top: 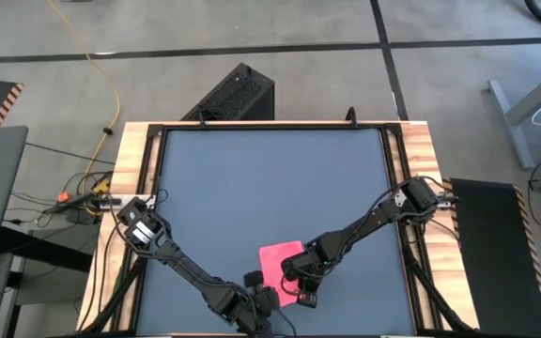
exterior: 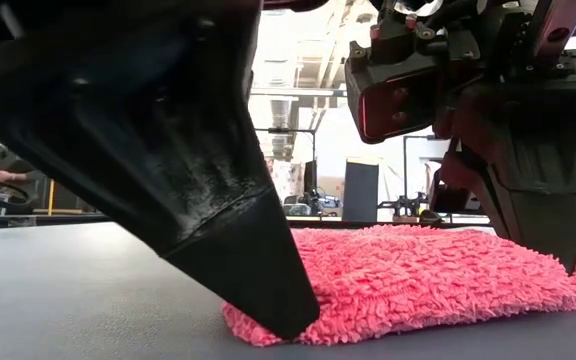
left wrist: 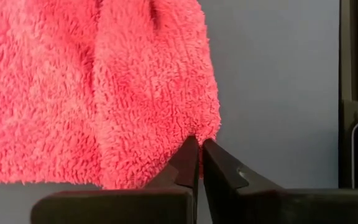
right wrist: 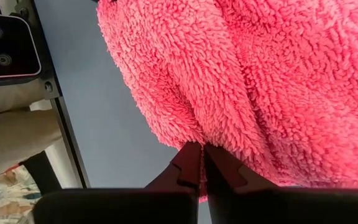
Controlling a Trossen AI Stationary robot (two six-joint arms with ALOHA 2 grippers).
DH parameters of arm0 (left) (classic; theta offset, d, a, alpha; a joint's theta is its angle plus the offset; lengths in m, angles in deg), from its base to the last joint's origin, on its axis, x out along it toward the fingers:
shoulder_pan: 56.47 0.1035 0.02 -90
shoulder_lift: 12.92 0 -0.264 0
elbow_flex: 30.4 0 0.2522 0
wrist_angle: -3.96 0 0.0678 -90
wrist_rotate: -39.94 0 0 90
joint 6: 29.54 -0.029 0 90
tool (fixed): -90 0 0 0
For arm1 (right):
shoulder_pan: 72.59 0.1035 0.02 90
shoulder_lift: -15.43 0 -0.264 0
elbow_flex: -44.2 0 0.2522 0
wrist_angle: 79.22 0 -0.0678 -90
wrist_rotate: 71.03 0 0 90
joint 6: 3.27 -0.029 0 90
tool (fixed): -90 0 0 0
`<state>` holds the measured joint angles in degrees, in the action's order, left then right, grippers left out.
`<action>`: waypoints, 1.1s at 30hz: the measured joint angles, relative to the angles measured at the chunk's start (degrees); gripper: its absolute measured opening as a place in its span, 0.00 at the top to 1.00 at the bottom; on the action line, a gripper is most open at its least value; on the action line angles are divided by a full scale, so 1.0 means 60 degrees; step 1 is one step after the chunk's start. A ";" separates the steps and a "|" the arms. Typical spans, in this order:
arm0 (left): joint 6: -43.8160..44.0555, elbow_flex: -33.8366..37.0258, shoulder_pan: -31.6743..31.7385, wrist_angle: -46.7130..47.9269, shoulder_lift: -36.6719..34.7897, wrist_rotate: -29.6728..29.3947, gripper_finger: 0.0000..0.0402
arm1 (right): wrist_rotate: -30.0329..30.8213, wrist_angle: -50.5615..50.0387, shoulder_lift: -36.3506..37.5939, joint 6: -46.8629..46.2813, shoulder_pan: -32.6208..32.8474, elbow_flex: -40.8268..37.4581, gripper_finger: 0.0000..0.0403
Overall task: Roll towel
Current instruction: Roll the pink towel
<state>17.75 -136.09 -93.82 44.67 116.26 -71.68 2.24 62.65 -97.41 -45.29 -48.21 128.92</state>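
The pink towel [top: 280, 258] lies on the dark grey mat [top: 270, 178] near the table's front edge, bunched into soft ridges [right wrist: 260, 74]. My left gripper [top: 272, 299] is shut, its tips [left wrist: 199, 142] at the towel's near left corner [exterior: 268, 325]. My right gripper [top: 301, 287] is shut on the towel's near right edge [right wrist: 202, 147]. In the low view the towel [exterior: 418, 280] rests in a thick, raised fold on the mat between the two grippers. My left gripper touches the towel's corner edge [left wrist: 199, 132] with its shut fingertips, slanting down from the near left. Whether any cloth is caught between them cannot be told. The corner lies on the mat. My right gripper pinches the towel's edge [right wrist: 194, 140] between its two fingertips, which are sunk in the pile. The fingers slant down from the right [exterior: 553, 240]. The cloth there sits low on the mat, bunched up beside the fingers.
Bare mat stretches toward the far and left sides [top: 252, 169]. Wooden table borders [top: 139, 188] run along the mat's sides. A black box [top: 238, 94] stands past the far edge, and cables [top: 83, 197] lie off the left side.
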 joint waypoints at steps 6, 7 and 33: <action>0.0488 0.0038 -0.0015 -0.0245 -0.0113 0.0212 1.00 | -0.0004 -0.0014 0.0000 0.0002 0.0000 0.0000 0.91; 0.0496 0.0044 -0.0015 -0.0238 -0.0178 0.0298 1.00 | -0.0005 -0.0037 0.0000 0.0001 0.0000 0.0000 0.91; 0.0711 0.0049 0.0086 -0.0122 -0.0729 0.0599 1.00 | 0.1683 0.0109 0.0436 0.0051 0.0468 0.0047 0.82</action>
<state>22.02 -135.80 -93.30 43.94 111.89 -68.08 12.34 63.31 -94.80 -44.98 -45.40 129.20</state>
